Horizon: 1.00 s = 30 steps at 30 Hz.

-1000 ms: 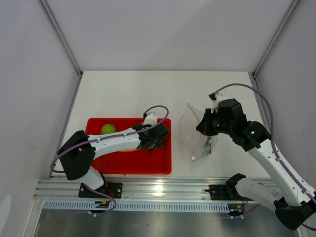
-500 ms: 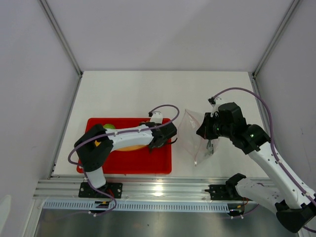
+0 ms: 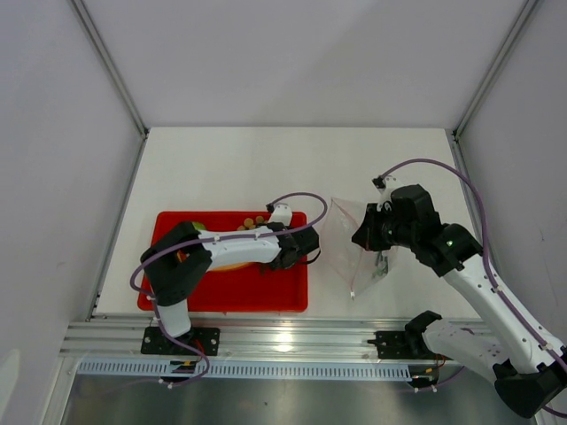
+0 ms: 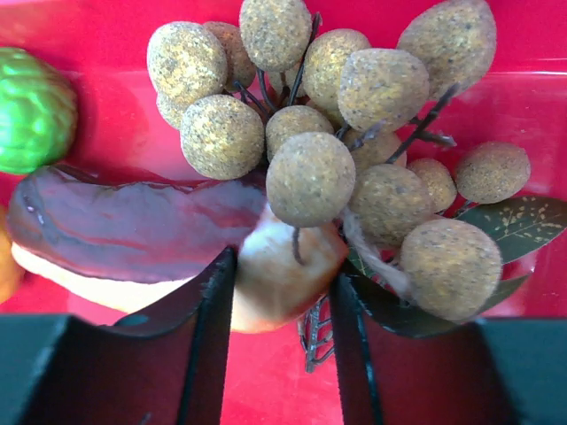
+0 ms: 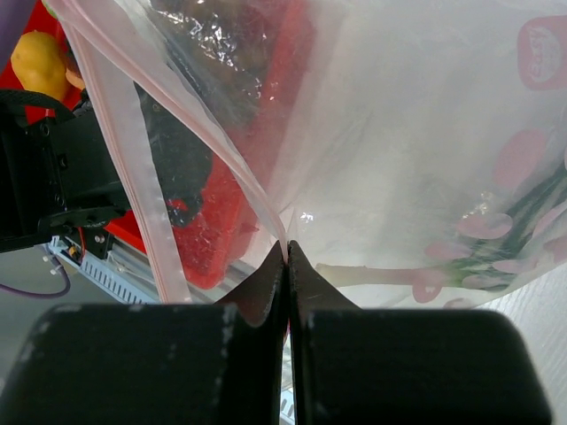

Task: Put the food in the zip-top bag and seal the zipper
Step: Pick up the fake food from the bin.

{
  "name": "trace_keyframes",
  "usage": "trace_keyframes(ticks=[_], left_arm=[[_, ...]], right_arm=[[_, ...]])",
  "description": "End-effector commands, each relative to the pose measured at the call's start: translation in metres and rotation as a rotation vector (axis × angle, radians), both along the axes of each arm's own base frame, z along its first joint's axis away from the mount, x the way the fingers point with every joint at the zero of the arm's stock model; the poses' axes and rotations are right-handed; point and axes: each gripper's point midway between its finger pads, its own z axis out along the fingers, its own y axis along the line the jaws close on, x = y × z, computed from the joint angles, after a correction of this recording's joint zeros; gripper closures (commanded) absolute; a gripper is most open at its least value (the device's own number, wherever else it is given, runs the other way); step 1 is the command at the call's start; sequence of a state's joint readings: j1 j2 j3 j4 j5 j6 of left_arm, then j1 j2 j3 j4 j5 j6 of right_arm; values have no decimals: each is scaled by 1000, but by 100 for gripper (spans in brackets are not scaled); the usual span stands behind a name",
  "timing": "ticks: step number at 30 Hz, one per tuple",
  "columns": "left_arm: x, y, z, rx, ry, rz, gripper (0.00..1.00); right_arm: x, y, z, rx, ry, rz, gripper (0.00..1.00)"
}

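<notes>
The left tool (image 4: 282, 266) grips the meat slab (image 4: 133, 226), now nearer the red tray's (image 3: 221, 297) right edge. The right tool (image 5: 286, 254) grips the bag (image 5: 399, 115).

The tray (image 3: 239, 292) sits left on the table (image 3: 266, 168), the zip-top bag (image 3: 341, 235) just right of it; the ball cluster (image 4: 337, 133) lies in the tray against the meat slab (image 4: 133, 230), and the stalks (image 5: 372, 273) lie inside the bag

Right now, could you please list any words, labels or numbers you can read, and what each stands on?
No text can be read.
Bag: a pink patch at the top right of the right wrist view bears pale marks, perhaps a logo, too blurred to read.
</notes>
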<state>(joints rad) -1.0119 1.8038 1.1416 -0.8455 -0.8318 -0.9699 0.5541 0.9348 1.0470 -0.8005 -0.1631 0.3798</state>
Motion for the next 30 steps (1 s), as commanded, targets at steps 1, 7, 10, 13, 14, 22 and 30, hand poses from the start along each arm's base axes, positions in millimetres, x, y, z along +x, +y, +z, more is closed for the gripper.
trace_keyframes(ticks=[1,7,10,13,14,22,30], left_arm=[[0,0,13,-35,-37,24,58],[-7,-1,45,-80,-60,-3,75],[-10,-4,66,-139,-71,-24,77],[-13,-9,88,-194,-81,-60,77],[-14,-10,91,-207,-80,-70,76],[-24,-11,126,-322,-95,-124,99],[-36,-14,231,-571,-240,-295,99]], right_arm=[[2,2,13,26,-53,18,100],[2,4,15,35,-52,19,100],[3,4,15,34,-52,20,100],[3,4,16,34,-54,21,100],[4,4,16,33,-52,17,100],[4,3,17,24,-52,17,100],[4,5,22,39,-50,22,100]])
